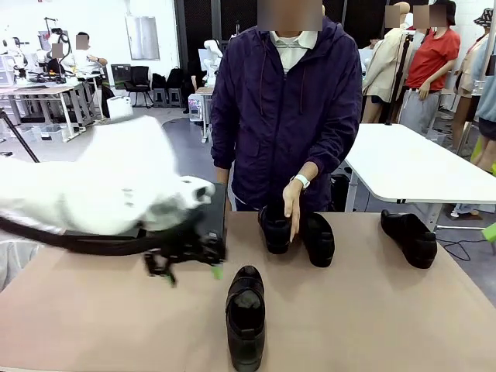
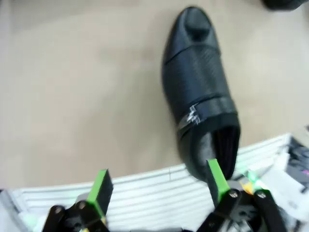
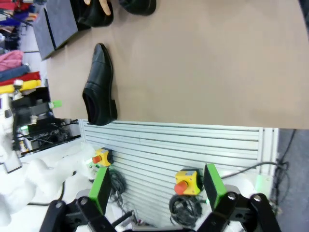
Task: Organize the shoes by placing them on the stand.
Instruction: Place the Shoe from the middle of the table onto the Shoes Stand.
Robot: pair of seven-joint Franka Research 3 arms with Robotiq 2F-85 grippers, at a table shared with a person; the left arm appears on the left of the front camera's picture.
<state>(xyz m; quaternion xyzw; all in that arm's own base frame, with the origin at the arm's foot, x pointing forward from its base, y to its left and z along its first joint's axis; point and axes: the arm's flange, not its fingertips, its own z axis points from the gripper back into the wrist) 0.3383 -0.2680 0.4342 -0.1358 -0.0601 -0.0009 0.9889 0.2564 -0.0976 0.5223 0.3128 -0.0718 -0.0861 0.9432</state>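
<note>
Nothing is on the stand yet, as far as the views show. The table (image 1: 372, 310) carries all four shoes. The stand (image 3: 55, 21) sits bare at the far left, partly behind the left arm in the front view (I can make out only one tray). Two shoes (image 1: 275, 229) lie side by side just beside it, under the person's hand (image 1: 292, 203). A third (image 1: 409, 236) lies well apart at the far right, and the fourth (image 1: 246, 316) lies near the robot's edge. So all four placements are left.

The left claw (image 2: 158, 181) is spread wide and grasps nothing. It hangs well above the table, to the left of the near shoe and clear of it. The right claw (image 3: 157, 181) is likewise released and empty, off the table's edge.
</note>
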